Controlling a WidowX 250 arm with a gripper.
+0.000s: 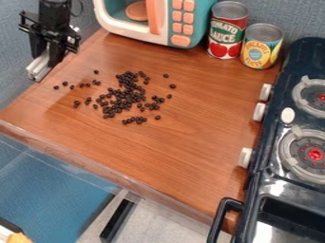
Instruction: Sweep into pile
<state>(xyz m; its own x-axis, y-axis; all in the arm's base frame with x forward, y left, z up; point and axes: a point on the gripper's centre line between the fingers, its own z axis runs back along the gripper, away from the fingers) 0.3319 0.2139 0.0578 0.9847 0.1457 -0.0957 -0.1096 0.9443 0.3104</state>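
Observation:
The gripper [47,52] hangs at the upper left, over the left edge of the wooden counter [184,156]. It is shut on a pale grey, bar-like tool [39,67], whose low end slants down to the left by the counter's edge. To the right of it and lower lie many small dark beans [124,97], spread loosely with the densest part in the middle. Single beans lie apart at the left [56,87] and right [172,86] of the cluster, and a short row [134,120] lies just below it.
A toy microwave [158,21] stands at the counter's back, with a tomato sauce can [226,31] and a yellow can [261,46] to its right. The toy stove [276,178] with white knobs borders the right side. The counter's front edge [114,175] runs diagonally across the lower left.

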